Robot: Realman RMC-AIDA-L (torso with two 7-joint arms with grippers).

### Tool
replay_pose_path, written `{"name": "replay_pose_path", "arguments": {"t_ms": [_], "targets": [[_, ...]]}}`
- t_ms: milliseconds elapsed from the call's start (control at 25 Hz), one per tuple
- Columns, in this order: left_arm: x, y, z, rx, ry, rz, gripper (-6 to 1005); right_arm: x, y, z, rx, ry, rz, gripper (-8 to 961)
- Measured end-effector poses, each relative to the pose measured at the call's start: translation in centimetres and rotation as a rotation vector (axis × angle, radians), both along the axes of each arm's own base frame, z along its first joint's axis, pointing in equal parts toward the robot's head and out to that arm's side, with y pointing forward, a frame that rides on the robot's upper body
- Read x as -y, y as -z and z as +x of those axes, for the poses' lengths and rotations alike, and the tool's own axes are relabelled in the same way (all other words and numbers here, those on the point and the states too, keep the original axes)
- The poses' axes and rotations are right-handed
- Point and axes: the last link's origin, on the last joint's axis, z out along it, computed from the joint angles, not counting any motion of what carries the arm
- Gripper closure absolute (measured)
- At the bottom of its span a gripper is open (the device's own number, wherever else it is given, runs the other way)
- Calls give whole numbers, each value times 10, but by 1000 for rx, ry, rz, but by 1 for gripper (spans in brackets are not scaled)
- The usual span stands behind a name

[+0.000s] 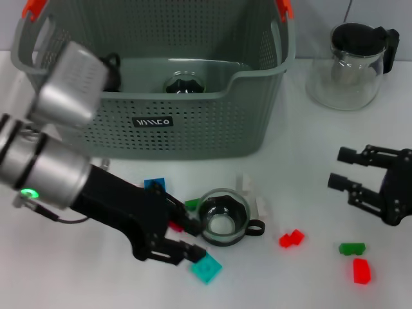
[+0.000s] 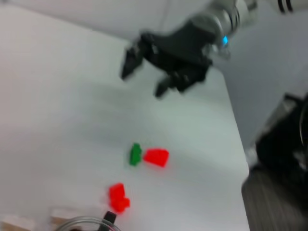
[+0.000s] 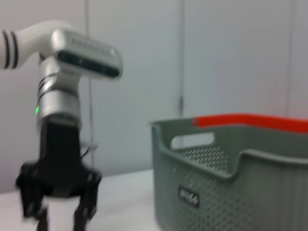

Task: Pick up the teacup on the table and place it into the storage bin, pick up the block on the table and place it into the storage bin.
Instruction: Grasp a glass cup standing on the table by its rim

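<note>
A glass teacup point(image 1: 222, 217) with a black handle stands on the white table in front of the storage bin point(image 1: 193, 129). My left gripper point(image 1: 193, 238) is open just to the left of the teacup, its fingertips close to the rim. A cyan block point(image 1: 206, 267) lies right below those fingertips. Small blue point(image 1: 154, 185), green point(image 1: 192, 205) and white point(image 1: 243, 183) blocks lie around the cup. At the right, my right gripper point(image 1: 339, 168) hovers open and holds nothing. The left wrist view catches the right gripper point(image 2: 143, 82) above red point(image 2: 156, 157) and green point(image 2: 135, 154) blocks.
The bin holds a glass cup point(image 1: 185, 84) and a dark object point(image 1: 112, 67). A glass jug point(image 1: 351, 64) with a black lid stands at the back right. Red point(image 1: 291, 239), green point(image 1: 351, 248) and red point(image 1: 361, 270) blocks lie at the front right.
</note>
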Motion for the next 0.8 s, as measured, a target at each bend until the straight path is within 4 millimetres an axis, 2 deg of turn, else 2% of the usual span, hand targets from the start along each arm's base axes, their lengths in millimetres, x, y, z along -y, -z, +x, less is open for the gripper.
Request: {"name": "replay_pose_path", "arguments": {"t_ms": [280,720,800], "targets": [[-6,32,23,-128,101,-30,592,-1,-15,1,-95,57,29,456],[-18,67,31,-178,181,63,588,0,-13,3,-93,63,42,262],[-18,72,31,-185,189,68,587,0,-13,3,-93,63,42,267]]}}
